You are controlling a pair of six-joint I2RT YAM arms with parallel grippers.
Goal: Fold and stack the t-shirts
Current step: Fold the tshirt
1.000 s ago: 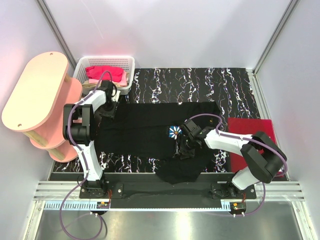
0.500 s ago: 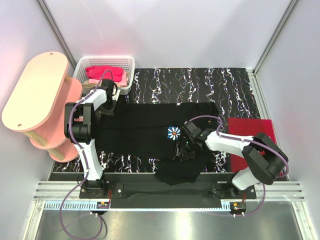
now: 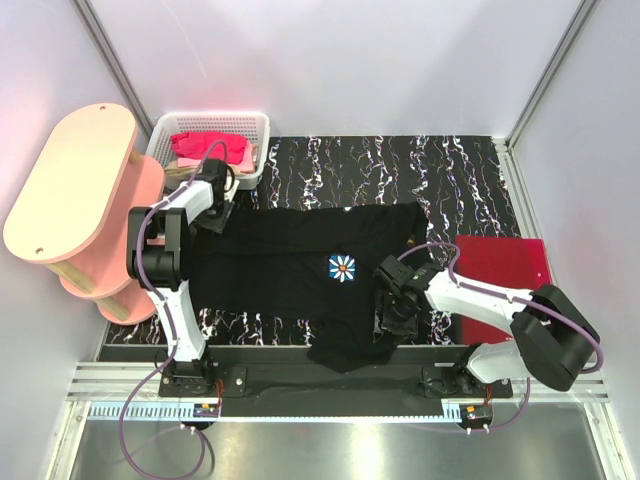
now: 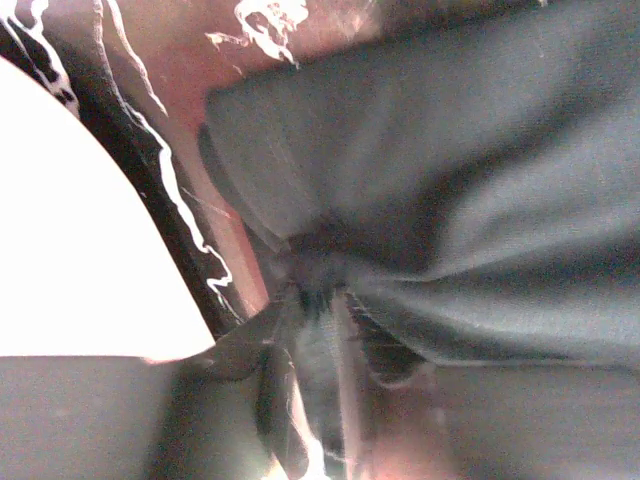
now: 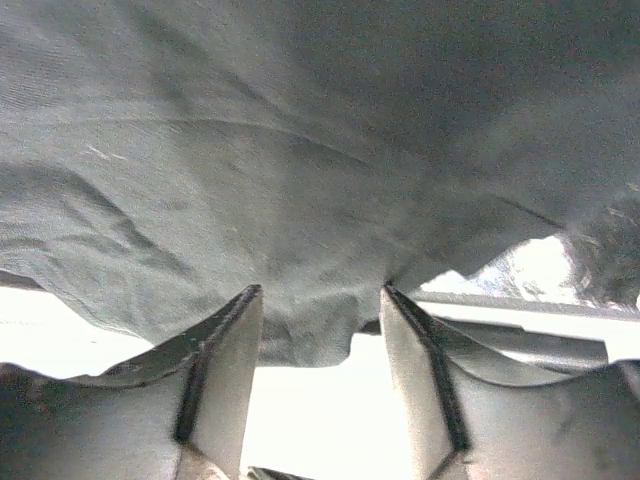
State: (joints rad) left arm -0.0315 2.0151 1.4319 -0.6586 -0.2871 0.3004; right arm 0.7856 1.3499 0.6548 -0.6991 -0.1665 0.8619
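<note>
Black surface with white marbled streaks (image 3: 350, 160), boxed in by plain white walls (image 3: 330, 60); pink three-tier shelf (image 3: 70, 180) at far left of the top view. White mesh basket (image 3: 215, 117) in the upper left, just behind the surface's far-left corner, with the bright pink t-shirt (image 3: 208, 147) bunched inside. Dark red t-shirt (image 3: 505, 270) lies flat at the right edge, centre height. Black t-shirt (image 3: 280, 260) spread across the middle of the surface, daisy print (image 3: 344, 266) face up near frame centre; its lower right part is rumpled and reaches the near edge. Left gripper (image 3: 210, 218) sits at the shirt's upper left corner, just below the basket. Left wrist view: blurred, but the black t-shirt (image 4: 480, 200) gathers into a tight pucker right at the left gripper (image 4: 315, 290), so it reads as clamped on the cloth; marbled surface (image 4: 180, 200) visible at left. Right gripper (image 3: 392, 320) is over the rumpled lower right part, close to the dark red shirt but not on it. Right wrist view: fingers (image 5: 225, 360) stand clearly apart, right gripper (image 5: 320, 295) not pinching; the black t-shirt (image 5: 300, 150) fills the upper frame, its loose edge hanging just at the fingertips.
</note>
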